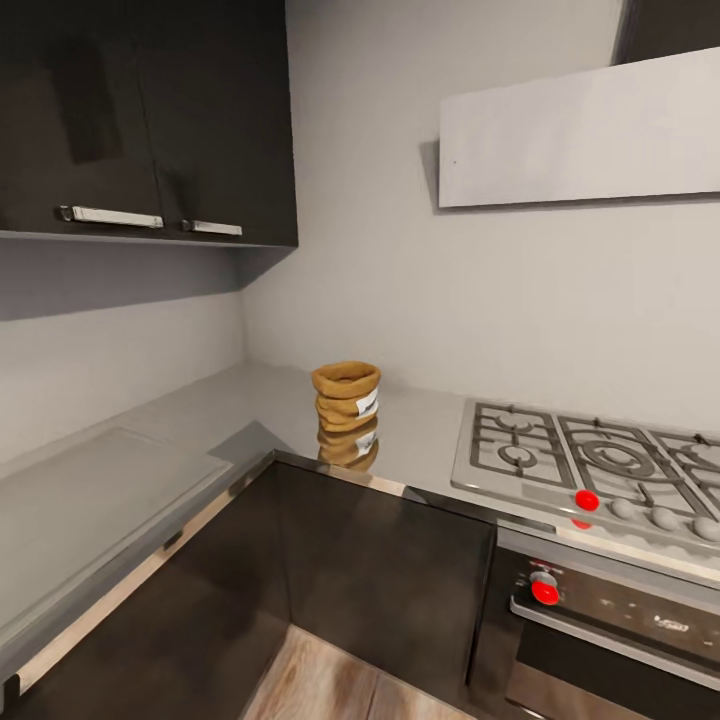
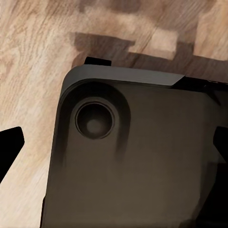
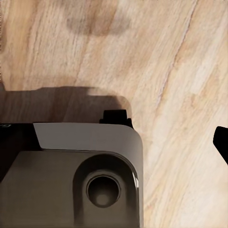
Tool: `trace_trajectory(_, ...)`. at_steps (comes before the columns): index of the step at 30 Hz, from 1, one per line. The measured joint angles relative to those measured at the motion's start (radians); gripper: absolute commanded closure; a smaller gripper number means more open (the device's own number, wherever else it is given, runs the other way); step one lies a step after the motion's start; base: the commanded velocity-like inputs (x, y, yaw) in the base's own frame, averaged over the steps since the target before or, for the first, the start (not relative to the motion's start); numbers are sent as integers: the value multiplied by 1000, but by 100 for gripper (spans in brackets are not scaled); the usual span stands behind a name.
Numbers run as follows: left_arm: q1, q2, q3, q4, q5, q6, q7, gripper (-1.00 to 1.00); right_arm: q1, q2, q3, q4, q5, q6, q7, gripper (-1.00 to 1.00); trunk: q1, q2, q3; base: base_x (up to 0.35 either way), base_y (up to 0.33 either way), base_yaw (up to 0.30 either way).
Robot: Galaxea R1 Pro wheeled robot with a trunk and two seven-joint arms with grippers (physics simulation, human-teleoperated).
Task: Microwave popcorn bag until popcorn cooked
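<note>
— Popcorn bag first: where do we have it?

— We see it standing upright on the countertop, in the corner stretch where the slab turns. Taking the gas hob as our landmark, the bag is to the hob's left, near it but apart, with a strip of bare steel between them. Its rolled rim is open at the top and a small white label faces the hob side. The glossy surface mirrors the bag just below it.

— What else lies around the hob?

— Under it we have the dark oven with a red knob, and red marks on the hob's own front edge. Above it hangs a pale hood panel. Further left of the hob, beyond the bag, dark wall cabinets with bar handles hang over the counter, and dark cabinet fronts run below it.

— And our grippers?

— From the left wrist camera we look down on the robot's dark base over the wooden floor; black finger edges show at the sides of the picture. The right wrist camera shows another rounded corner of the base and the same floor, with one black tip at the edge. For both, we cannot tell whether the jaws are released or clenched.
</note>
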Motion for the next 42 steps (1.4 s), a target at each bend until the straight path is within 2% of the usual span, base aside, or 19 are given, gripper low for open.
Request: trace_trajectory(42,0,-2,-1,1,-3,1,1,-100,0,3,0,0,-2,-1,-1,-100,-161,294,132,0,0,0)
